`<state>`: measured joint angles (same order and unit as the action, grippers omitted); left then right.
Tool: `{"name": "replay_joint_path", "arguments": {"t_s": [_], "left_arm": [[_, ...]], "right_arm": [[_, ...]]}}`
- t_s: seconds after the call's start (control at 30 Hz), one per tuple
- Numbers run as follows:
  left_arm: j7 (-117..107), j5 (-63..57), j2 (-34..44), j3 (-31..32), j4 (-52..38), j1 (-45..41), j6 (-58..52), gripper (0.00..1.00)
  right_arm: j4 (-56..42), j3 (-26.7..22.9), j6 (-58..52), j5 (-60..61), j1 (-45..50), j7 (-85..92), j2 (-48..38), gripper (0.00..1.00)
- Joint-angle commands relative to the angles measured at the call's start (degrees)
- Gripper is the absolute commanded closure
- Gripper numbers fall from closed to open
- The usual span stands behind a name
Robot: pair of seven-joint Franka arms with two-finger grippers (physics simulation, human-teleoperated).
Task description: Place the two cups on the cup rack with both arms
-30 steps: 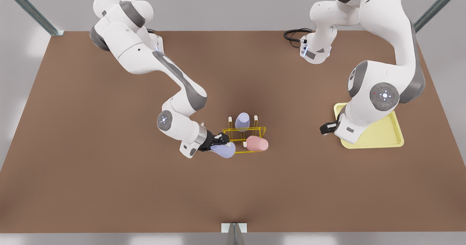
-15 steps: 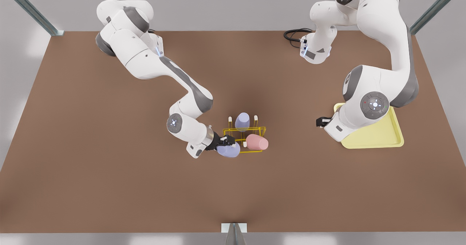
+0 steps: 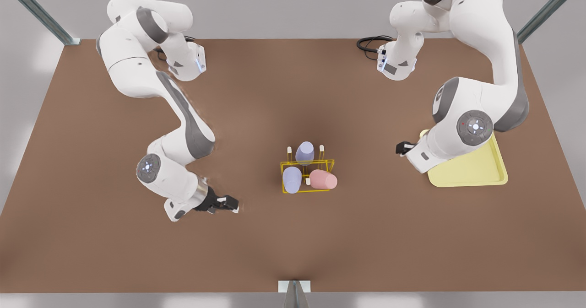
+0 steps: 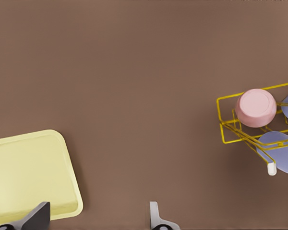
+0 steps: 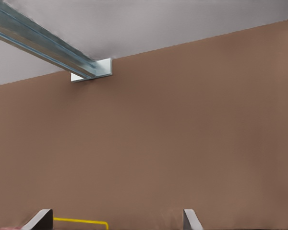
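You can see the lavender cup (image 3: 292, 179) and pink cup (image 3: 323, 180) seated on the cup rack (image 3: 327, 162), with the right tool (image 3: 231, 202) and the left tool (image 3: 402, 148) by the tray (image 3: 480, 173) both spread and empty, so placing looks finished and only clearing away remains.

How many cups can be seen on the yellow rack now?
3. One lavender cup at the rack's far side, a second lavender cup at its near side on the front view's left, and the pink cup beside that.

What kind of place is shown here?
Probably a simulated robot test bench: a bare brown table in a metal frame, two robot arms, a yellow cup rack, a tray.
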<state>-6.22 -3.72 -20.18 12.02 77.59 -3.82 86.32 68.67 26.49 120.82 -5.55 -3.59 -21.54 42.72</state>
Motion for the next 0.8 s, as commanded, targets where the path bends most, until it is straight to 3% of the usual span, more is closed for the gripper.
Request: {"name": "replay_joint_path", "arguments": {"t_s": [0.0, 0.03, 0.07, 0.33, 0.4, 0.57, 0.6, 0.63, 0.67, 0.77], "left_arm": [[4.6, 2.6, 0.0, 0.1, -0.2, 0.0, -1.7, 0.00], [4.8, 2.5, 0.1, 0.1, -0.2, 0.2, -1.6, 0.00], [4.8, 2.5, 0.1, 0.1, -0.2, 0.2, -1.7, 0.00], [4.6, 2.1, 0.6, 0.6, -1.3, 0.1, -3.9, 0.00], [4.7, 2.1, 0.8, 0.6, -1.4, 0.2, -4.2, 0.00], [4.6, 2.1, 0.8, 0.5, -1.7, 0.4, -5.4, 0.00], [4.6, 1.8, 0.8, 0.5, -1.7, 0.4, -5.4, 0.00], [4.7, 1.4, 0.8, 0.5, -1.7, 0.4, -5.5, 0.00], [4.6, 1.4, 0.8, 0.6, -1.7, 0.4, -5.5, 0.00], [4.6, 1.4, 0.8, 0.6, -1.7, 0.4, -5.6, 0.00]], "right_arm": [[-0.1, -0.1, -20.4, -17.4, -6.8, 19.7, -0.6, 0.00], [-0.4, 0.1, -20.4, -17.6, -14.4, 33.9, -1.3, 0.00], [0.4, -1.2, -21.1, -17.4, -15.9, 35.5, -5.0, 0.00], [0.8, -1.4, -40.0, -7.8, -17.8, 35.0, -24.5, 0.00], [0.1, -1.5, -44.2, -6.6, -17.8, 31.8, -25.0, 0.00], [-1.5, -2.8, -43.6, -5.4, -15.8, 30.8, -24.5, 0.00], [-0.6, -9.1, -43.4, -3.3, -11.2, 31.0, -26.5, 0.00], [6.9, -13.0, -38.8, -0.6, -9.1, 30.9, -31.2, 0.00], [11.0, -13.1, -35.8, -0.4, -9.1, 30.5, -33.3, 0.00], [11.0, -13.2, -35.6, -0.5, -9.0, 30.5, -33.3, 0.00]]}}
